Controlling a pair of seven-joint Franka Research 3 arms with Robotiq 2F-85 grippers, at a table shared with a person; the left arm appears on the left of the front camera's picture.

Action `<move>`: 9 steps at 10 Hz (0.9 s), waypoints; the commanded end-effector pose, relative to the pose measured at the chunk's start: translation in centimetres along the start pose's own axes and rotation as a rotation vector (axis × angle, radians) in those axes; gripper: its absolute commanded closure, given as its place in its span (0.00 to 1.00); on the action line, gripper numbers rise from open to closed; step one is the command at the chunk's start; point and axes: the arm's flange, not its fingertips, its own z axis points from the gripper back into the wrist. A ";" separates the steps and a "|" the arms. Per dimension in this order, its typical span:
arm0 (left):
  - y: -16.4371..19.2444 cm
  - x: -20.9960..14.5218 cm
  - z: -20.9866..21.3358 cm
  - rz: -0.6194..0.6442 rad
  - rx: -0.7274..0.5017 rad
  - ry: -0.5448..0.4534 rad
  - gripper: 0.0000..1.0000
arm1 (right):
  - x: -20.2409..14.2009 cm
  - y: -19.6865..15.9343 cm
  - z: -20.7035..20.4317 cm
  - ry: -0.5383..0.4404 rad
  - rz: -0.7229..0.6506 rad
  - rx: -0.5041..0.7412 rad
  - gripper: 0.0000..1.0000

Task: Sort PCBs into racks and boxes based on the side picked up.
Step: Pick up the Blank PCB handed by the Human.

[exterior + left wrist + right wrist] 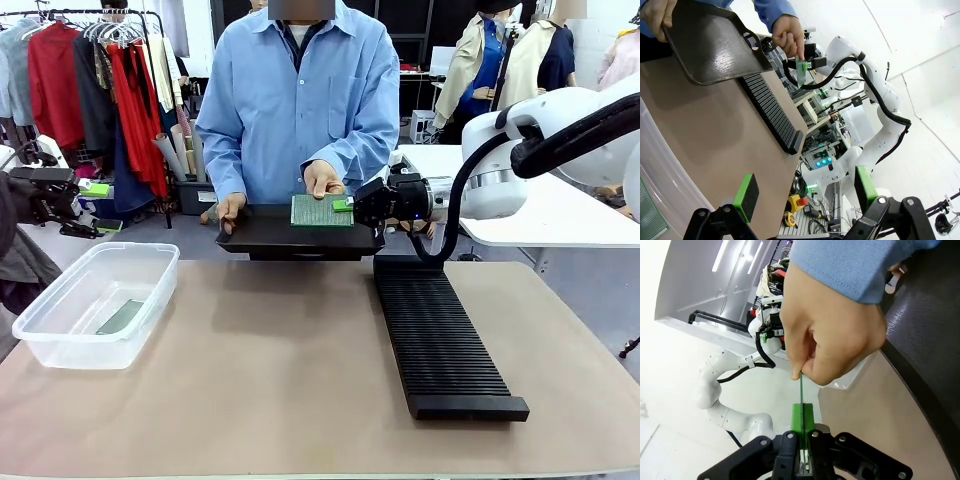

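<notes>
A person stands at the far side, holding a green PCB (318, 211) upright over a shallow black tray (270, 238). My right gripper (345, 205) is shut on the board's right edge. In the right wrist view the PCB (801, 387) is edge-on between the green pads (802, 415), and the person's hand (835, 335) pinches its far end. My left gripper (805, 190) hangs open at the table's left, holding nothing. The black slotted rack (440, 340) lies right of centre. At the left stands the clear box (60, 340) with one PCB (122, 317) lying in it.
The person's other hand (228, 210) grips the tray's left rim at the table's far edge. The tan tabletop (270, 370) between box and rack is bare. A white table (560, 215) stands behind my right arm, and clothes racks stand at the far left.
</notes>
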 end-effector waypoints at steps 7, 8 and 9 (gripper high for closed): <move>-0.2 0.0 0.0 -0.003 -0.002 0.000 0.00 | 0.0 0.0 -0.1 0.000 -0.016 0.000 1.00; -0.2 0.0 0.0 -0.003 -0.002 0.000 0.00 | 0.0 0.0 -0.1 0.000 -0.016 0.000 1.00; -0.2 0.0 0.0 -0.003 -0.002 0.000 0.00 | 0.0 0.0 -0.1 0.000 -0.016 0.000 1.00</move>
